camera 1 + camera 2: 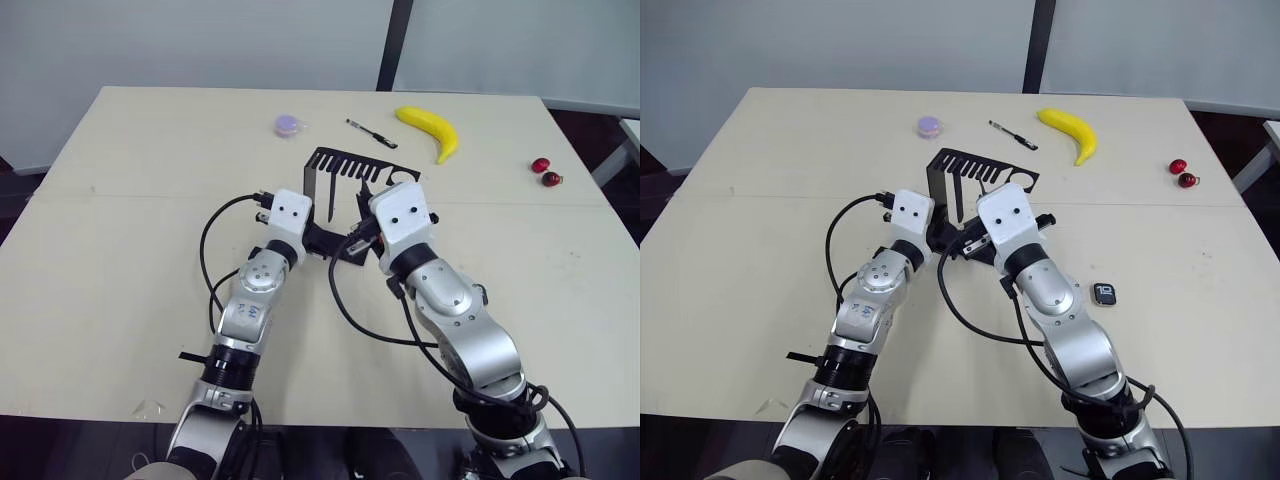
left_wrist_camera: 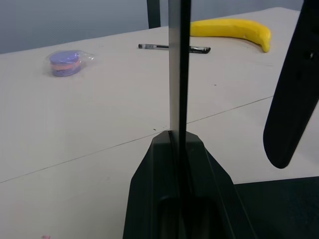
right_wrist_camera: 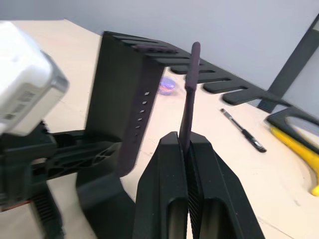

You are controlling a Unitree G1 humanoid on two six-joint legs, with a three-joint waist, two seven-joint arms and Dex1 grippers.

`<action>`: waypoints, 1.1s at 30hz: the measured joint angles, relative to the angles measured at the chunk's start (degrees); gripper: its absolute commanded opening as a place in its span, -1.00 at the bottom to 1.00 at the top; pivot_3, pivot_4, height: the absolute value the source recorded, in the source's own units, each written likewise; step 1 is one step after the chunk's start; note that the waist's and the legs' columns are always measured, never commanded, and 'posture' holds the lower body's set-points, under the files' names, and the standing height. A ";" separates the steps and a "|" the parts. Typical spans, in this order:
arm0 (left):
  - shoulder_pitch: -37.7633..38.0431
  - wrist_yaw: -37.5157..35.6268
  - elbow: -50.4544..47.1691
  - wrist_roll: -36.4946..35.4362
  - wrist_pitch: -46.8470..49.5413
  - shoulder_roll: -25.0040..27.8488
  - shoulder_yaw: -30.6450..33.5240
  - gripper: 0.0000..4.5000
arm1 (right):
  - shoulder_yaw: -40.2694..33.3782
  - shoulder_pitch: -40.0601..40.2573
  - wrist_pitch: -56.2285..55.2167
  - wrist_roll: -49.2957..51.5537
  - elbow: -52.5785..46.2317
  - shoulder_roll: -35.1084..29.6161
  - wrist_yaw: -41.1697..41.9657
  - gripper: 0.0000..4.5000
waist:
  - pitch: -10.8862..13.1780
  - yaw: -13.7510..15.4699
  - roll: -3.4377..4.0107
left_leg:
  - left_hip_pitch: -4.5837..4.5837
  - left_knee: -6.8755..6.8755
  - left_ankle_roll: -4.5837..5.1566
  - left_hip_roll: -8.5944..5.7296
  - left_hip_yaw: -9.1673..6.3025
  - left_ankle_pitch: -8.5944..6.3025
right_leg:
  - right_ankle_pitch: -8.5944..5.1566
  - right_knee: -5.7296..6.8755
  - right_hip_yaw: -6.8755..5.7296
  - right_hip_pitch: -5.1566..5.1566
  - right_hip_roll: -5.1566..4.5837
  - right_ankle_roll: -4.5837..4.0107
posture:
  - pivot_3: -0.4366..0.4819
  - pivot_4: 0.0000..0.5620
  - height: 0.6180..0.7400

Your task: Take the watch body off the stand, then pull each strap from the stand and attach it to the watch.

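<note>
The black stand (image 1: 343, 165) is upright at the table's middle, comb arm on top. My left gripper (image 2: 178, 137) is shut on the thin edge of the stand's upright wall (image 2: 179, 64). My right gripper (image 3: 182, 137) is shut on a dark purple strap (image 3: 189, 84) that rises edge-on between its fingers, up to the comb slots. A second strap (image 3: 133, 127), with a row of holes, hangs from the arm beside the wall; it also hangs in the left wrist view (image 2: 291, 99). The watch body (image 1: 1104, 294) lies flat on the table, right of my right arm.
A banana (image 1: 432, 130) and a black pen (image 1: 371, 133) lie behind the stand. A small purple round item (image 1: 290, 124) in clear wrap sits to the back left. Two red cherries (image 1: 545, 172) lie near the table's right edge.
</note>
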 measured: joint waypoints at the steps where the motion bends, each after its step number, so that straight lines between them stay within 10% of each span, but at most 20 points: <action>1: -0.02 0.00 0.02 0.00 0.03 -0.06 -0.02 -1.00 | -0.06 0.00 0.00 0.07 -0.06 -0.01 0.59 -0.98 | 0.00 0.03 0.00 | 0.00 0.00 0.00 0.00 0.00 0.00 | 0.00 0.00 0.00 0.00 0.00 0.00 | -0.05 -0.47 1.00; 8: -0.66 -0.84 -0.03 -1.27 1.87 -0.45 0.70 -1.00 | -5.19 5.16 0.82 5.61 -4.46 -1.38 6.60 -0.98 | 0.00 0.13 -0.01 | 0.00 -0.02 0.00 -0.01 -0.01 0.00 | 0.00 -0.04 0.01 0.03 -0.01 0.00 | -0.05 -0.47 1.00; 18: 1.96 -10.45 -7.17 -5.90 7.32 4.79 0.28 0.98 | -16.79 11.51 3.76 16.31 -6.16 -5.04 12.79 -1.00 | 0.00 -0.08 -0.01 | 0.00 -0.08 -0.03 0.02 0.02 0.02 | 0.00 -0.06 0.05 -0.01 0.06 0.00 | -0.05 -0.47 1.00; 33: 8.06 -42.87 -19.80 -37.23 23.90 29.14 14.56 0.98 | -25.19 12.90 5.41 43.30 -6.91 -18.13 33.51 -1.00 | 0.04 -0.26 -0.03 | 0.00 -0.13 -0.01 0.04 -0.12 0.01 | 0.01 -0.28 0.04 0.14 0.03 -0.02 | -0.05 -0.47 1.00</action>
